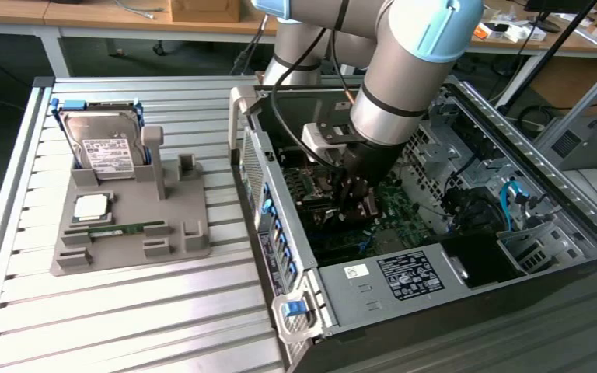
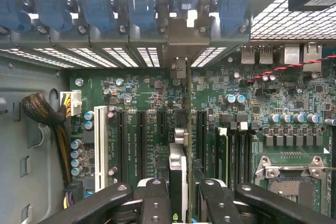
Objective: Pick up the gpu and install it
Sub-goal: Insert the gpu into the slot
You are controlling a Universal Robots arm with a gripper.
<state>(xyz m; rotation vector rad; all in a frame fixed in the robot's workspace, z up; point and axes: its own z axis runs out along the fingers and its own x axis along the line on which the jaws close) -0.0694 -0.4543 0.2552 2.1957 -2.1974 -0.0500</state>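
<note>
The gpu point(image 2: 178, 167) shows edge-on in the wrist view, a thin card standing upright over the green motherboard point(image 2: 142, 93). It runs from between my fingers toward the rear slot openings, and its silver bracket end point(image 2: 180, 69) lines up with a gap in the vented covers. My gripper point(image 2: 181, 195) is shut on the gpu, one black finger point(image 2: 156, 198) on each side. The card sits between two black expansion slots point(image 2: 140, 140); whether its edge is seated I cannot tell. In the exterior view my gripper point(image 1: 356, 194) reaches down inside the open computer case point(image 1: 277, 233).
A grey fixture tray point(image 1: 133, 225) on the slatted table holds a hard drive point(image 1: 102, 148), a processor chip point(image 1: 92, 206) and a memory stick point(image 1: 122, 230). Inside the case are blue slot latches point(image 2: 100, 9), a cable bundle point(image 2: 42, 111), a white slot point(image 2: 100, 145) and the processor socket point(image 2: 289, 174).
</note>
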